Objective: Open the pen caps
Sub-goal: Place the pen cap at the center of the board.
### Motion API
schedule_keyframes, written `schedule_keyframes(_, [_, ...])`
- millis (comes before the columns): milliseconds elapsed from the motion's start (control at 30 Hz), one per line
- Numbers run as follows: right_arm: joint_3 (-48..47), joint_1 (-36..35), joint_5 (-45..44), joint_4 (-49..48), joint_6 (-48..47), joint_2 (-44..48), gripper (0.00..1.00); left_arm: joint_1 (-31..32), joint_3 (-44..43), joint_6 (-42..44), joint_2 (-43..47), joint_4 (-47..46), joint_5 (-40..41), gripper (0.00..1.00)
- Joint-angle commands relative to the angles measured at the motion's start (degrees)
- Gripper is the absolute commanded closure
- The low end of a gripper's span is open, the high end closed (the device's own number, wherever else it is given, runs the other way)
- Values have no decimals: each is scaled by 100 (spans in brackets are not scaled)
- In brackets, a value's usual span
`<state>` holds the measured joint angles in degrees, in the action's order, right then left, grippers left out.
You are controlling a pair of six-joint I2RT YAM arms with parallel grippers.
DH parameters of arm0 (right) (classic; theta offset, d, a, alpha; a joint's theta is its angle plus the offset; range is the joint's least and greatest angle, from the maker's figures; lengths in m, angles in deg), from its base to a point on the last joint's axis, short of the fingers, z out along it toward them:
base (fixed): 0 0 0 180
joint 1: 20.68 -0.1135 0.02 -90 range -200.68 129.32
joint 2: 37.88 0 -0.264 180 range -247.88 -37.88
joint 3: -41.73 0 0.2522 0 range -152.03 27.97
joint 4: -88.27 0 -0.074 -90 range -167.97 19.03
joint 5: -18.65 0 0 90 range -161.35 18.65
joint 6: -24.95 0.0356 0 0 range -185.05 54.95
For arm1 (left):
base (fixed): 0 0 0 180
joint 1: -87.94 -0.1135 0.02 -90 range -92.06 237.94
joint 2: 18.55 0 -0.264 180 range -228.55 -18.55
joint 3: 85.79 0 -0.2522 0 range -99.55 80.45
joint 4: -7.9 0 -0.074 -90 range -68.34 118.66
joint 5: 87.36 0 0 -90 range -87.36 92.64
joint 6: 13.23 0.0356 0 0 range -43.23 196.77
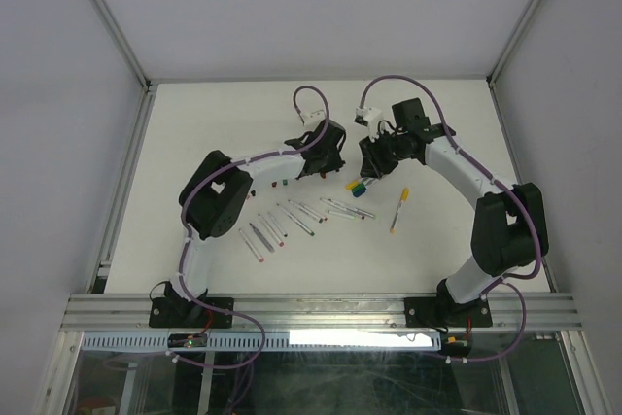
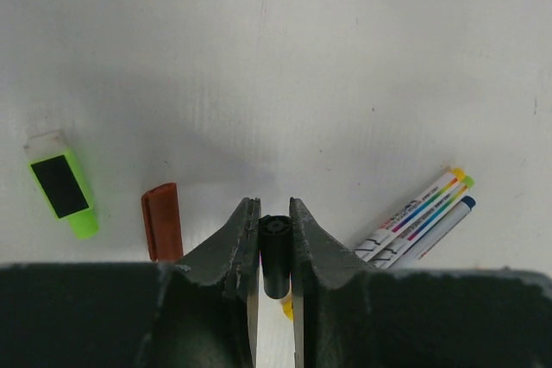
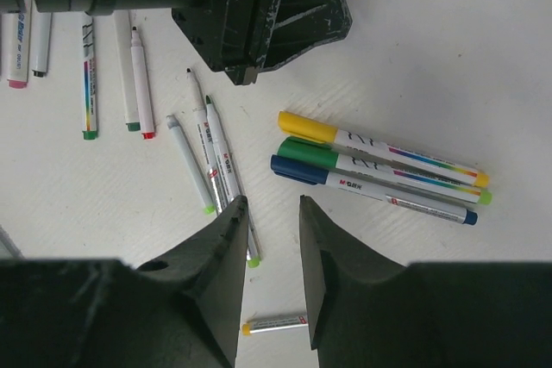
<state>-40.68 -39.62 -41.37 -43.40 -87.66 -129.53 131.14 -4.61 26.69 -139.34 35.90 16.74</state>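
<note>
"Black plastic is what the left gripper (image 2: 273,204) is squeezing. It is pinching the black cap (image 2: 275,252) tight between nearly closed jaws, over the table (image 2: 345,58)."

"Which way is the cap pointing?"

"Its long side is running along the jaws, and one round end is facing out toward the tips."

"So what should it be doing?"

"I am thinking it should be going down low beside the red cap (image 2: 162,221) and green cap (image 2: 65,185) (both are lying flat). Then it should be letting go slowly, so nothing is rolling away."

"And the right gripper (image 3: 272,202)?"

"It is hovering partly open, holding nothing. Three pens (image 3: 379,165) are lying side by side near it, caps on and pointing left in its view. It should be grabbing a barrel and leaving the cap free."
</note>
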Motion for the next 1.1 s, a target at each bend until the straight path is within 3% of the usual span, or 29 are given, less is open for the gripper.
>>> schedule_keyframes(0, [-26,64,176,-214,46,332,68,59,-530,-79,-166,447,209,84])
schedule_keyframes(600, [-2,139,292,-214,55,385,67,59,-779,-151,-288,804,347,74])
schedule_keyframes(800, [21,149,414,-208,-57,414,67,69,-913,188,-57,795,345,71])
schedule_keyframes(1067, [-65,363,1560,211,-638,606,59,145,-598,897,802,569,178,70])
